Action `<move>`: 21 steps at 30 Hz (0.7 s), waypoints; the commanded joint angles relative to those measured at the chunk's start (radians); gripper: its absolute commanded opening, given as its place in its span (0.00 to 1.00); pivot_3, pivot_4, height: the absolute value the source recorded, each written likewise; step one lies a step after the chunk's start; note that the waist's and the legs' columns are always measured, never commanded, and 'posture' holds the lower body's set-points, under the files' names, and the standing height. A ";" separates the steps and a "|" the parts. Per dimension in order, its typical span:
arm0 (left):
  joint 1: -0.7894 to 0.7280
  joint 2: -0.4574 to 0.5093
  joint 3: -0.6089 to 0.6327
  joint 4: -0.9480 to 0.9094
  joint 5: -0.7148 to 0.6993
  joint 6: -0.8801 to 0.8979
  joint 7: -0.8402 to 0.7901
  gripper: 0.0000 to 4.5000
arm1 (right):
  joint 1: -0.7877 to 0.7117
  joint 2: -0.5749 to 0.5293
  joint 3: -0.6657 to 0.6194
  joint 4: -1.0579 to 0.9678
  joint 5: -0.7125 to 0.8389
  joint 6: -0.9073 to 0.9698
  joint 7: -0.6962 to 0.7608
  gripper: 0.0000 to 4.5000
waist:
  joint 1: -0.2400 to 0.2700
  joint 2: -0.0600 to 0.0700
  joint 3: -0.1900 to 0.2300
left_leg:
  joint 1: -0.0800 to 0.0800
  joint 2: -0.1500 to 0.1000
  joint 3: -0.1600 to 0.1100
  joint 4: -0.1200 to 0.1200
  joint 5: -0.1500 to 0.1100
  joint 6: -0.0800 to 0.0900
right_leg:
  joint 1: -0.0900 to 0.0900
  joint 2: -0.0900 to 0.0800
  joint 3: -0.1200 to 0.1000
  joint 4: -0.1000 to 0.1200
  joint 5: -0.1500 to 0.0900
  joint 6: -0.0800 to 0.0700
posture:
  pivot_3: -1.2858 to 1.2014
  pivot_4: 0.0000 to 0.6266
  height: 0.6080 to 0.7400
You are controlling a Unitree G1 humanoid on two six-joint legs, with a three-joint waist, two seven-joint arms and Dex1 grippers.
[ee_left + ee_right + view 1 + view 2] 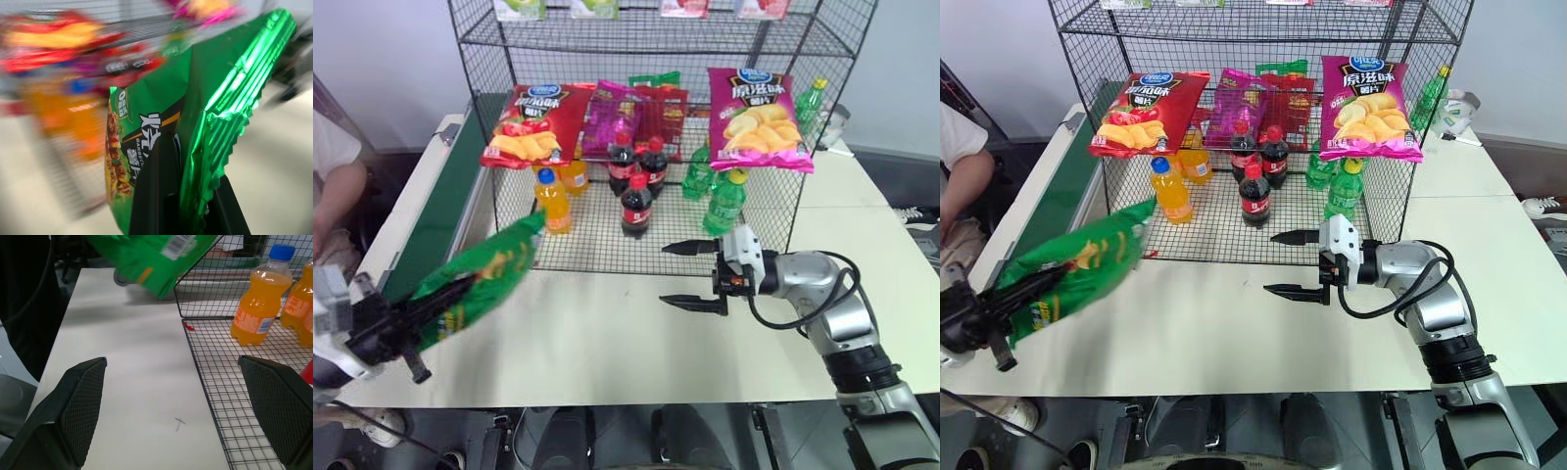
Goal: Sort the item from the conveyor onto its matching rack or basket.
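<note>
The item, a glossy green crisp bag [487, 274], hangs tilted in the air over the table's left edge, beside the conveyor [438, 220]. My left gripper [448, 300] is shut on the bag's lower crimped end; in the left wrist view both black fingers [156, 196] pinch that seam. The bag's upper tip is close to the front left corner of the black wire rack [597, 247]. In front of the rack's bottom tier, my right gripper [664, 274] stands open, pointing left, with nothing between its fingers. Its wrist view shows the bag's barcode side [156, 254] ahead.
On the rack hang a red crisp bag [533, 122], a magenta bag [612, 117] and a pink bag [756, 117]. Orange bottles [553, 201], cola bottles [636, 206] and green bottles [724, 201] stand on its bottom tier. A person's arm [335, 196] is beside the conveyor.
</note>
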 commanded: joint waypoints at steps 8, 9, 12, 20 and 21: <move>-0.337 0.050 -0.110 0.023 -0.449 0.287 0.007 0.02 | 0.026 -0.054 -0.152 -0.102 0.404 0.518 -0.007 1.00 | 0.005 0.002 0.001 | 0.002 0.000 -0.001 0.001 0.000 0.000 | 0.002 0.003 0.000 0.001 0.000 0.000 | 0.52 0.24 0.99; -0.396 0.039 -0.148 0.036 -0.470 0.303 0.016 0.02 | 0.036 -0.063 -0.171 -0.103 0.461 0.588 -0.008 1.00 | 0.005 0.001 0.001 | 0.002 0.000 -0.001 0.001 0.000 0.000 | 0.002 0.003 0.000 0.000 0.000 0.000 | 0.52 0.24 0.99; -0.526 0.001 -0.246 0.061 -0.451 0.348 0.010 0.02 | 0.050 -0.075 -0.226 -0.126 0.611 0.737 -0.018 1.00 | 0.009 0.002 0.001 | 0.001 -0.001 -0.001 0.002 0.000 0.001 | 0.002 0.003 0.000 0.000 0.000 0.000 | 0.52 0.24 0.99; -0.731 -0.110 -0.370 0.149 -0.516 0.464 0.018 0.02 | -0.003 0.029 -0.271 -0.187 0.722 0.787 -0.155 1.00 | 0.002 0.002 0.001 | 0.001 0.001 -0.001 0.002 0.000 0.001 | 0.001 0.007 0.001 0.001 0.000 0.001 | 0.52 0.24 0.99; -0.749 -0.124 -0.381 0.163 -0.507 0.474 0.018 0.02 | -0.004 0.033 -0.265 -0.203 0.727 0.791 -0.158 1.00 | 0.003 0.002 0.001 | 0.001 0.001 -0.001 0.002 0.000 0.001 | 0.001 0.007 0.001 0.001 0.000 0.001 | 0.52 0.24 0.99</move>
